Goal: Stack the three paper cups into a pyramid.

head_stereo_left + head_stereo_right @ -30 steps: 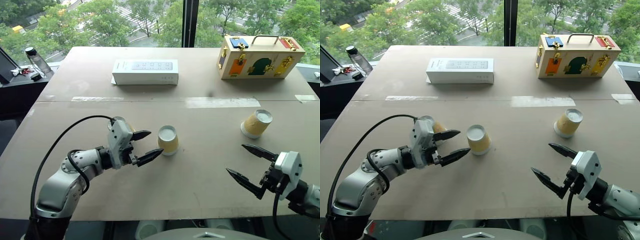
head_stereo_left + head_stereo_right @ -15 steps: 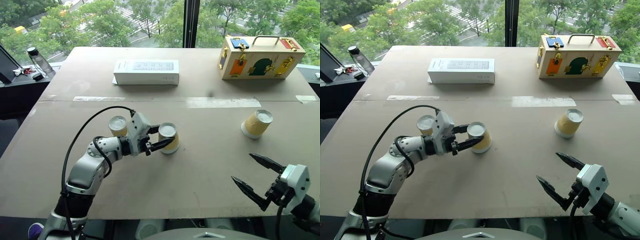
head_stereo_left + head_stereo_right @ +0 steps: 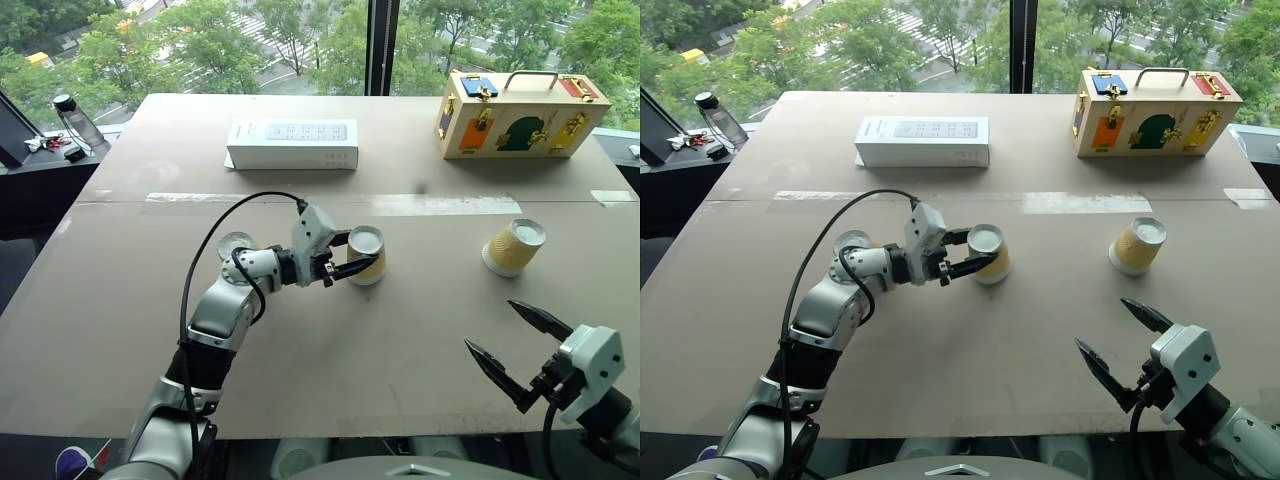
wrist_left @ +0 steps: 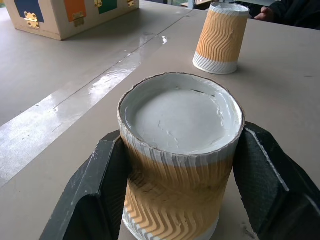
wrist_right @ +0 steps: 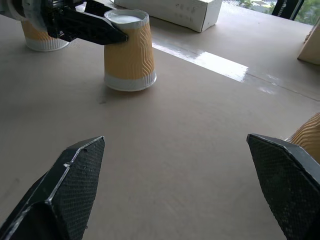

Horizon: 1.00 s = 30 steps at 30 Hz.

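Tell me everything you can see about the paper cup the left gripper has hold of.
The middle cup is a small tapered paper cup with yellow-tan ribbed zigzag sides, a white band at its wide end and a white round base on top. It stands upside down on the brown table, near the centre. The left gripper is shut on it, one black finger on each side near the top. No other cup touches it.

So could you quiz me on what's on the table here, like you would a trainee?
1. True or false: the left gripper is shut on a cup.
2. How many cups stand on the table?
3. The right gripper is: A) open, B) holding a cup, C) on the white box.

Key: 1 true. 2 three: the held one, one behind the left arm, one to the right. 3 A.
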Each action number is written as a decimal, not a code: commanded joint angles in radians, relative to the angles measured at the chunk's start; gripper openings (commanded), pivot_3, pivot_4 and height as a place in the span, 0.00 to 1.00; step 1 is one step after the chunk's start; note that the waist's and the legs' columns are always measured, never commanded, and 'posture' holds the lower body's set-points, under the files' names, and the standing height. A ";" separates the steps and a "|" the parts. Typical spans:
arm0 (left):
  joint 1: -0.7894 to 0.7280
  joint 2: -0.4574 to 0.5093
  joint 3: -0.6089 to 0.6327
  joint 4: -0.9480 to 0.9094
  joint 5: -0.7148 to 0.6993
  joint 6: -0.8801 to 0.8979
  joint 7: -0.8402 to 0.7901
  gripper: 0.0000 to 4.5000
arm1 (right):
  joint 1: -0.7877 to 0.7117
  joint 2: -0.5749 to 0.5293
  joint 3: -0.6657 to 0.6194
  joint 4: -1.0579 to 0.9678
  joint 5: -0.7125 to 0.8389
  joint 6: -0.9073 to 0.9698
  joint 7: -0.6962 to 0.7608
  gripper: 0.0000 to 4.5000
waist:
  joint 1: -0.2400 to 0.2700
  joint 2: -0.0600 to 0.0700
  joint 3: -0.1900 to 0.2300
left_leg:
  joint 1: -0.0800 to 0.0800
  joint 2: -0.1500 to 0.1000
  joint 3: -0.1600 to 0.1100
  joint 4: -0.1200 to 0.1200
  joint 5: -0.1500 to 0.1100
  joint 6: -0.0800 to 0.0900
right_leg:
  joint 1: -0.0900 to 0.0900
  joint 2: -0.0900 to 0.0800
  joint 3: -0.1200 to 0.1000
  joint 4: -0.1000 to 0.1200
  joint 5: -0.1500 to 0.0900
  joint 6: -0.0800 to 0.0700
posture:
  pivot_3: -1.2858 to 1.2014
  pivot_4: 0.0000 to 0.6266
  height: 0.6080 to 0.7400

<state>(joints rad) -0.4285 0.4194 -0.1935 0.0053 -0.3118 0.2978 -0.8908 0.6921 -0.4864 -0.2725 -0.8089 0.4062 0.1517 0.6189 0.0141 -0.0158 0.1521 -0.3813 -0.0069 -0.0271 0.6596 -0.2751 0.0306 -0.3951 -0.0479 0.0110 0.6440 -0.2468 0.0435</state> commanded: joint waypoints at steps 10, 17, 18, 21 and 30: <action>0.035 0.019 0.097 -0.117 -0.126 0.084 -0.056 0.99 | -0.070 0.058 -0.048 -0.069 0.007 0.111 -0.180 1.00 | -0.007 0.000 0.000 | 0.000 0.001 0.000 0.002 0.000 0.000 | 0.000 0.000 0.001 0.002 0.000 0.000 | 0.52 0.24 1.00; 0.218 0.132 0.204 -0.332 -0.216 0.165 -0.055 0.99 | -0.253 0.070 -0.067 -0.027 -0.021 0.258 -0.335 1.00 | -0.002 0.001 0.000 | 0.000 0.002 0.000 0.002 0.000 0.000 | 0.000 -0.003 0.000 0.002 0.000 -0.001 | 0.52 0.24 1.00; 0.251 0.127 0.230 -0.348 -0.237 0.137 -0.066 0.99 | -0.289 0.062 -0.069 -0.005 -0.029 0.289 -0.354 1.00 | -0.003 0.001 0.000 | 0.000 0.002 0.000 0.002 0.000 0.000 | 0.000 -0.004 0.001 0.002 0.000 -0.001 | 0.52 0.24 1.00; 0.326 0.183 0.262 -0.408 -0.295 0.146 -0.138 0.99 | -0.396 0.056 -0.084 0.071 -0.026 0.344 -0.388 1.00 | -0.002 0.001 0.000 | 0.000 0.001 0.001 0.003 0.000 0.000 | 0.000 -0.004 0.001 0.002 0.000 -0.001 | 0.52 0.24 1.00; 0.482 0.285 0.340 -0.549 -0.446 0.196 -0.215 0.99 | -0.650 0.000 -0.086 0.390 -0.018 0.388 -0.337 1.00 | -0.015 0.003 0.001 | -0.001 0.001 0.002 0.004 0.000 0.000 | 0.000 -0.002 0.001 0.002 -0.001 -0.002 | 0.52 0.24 1.00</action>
<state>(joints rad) 0.0428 0.6879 0.1165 -0.4970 -0.7236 0.5003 -1.0929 0.0638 -0.4697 -0.3390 -0.4398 0.3806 0.5449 0.2666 -0.0004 -0.0133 0.1532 -0.3817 -0.0059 -0.0260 0.6634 -0.2753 0.0310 -0.3952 -0.0484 0.0116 0.6463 -0.2475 0.0414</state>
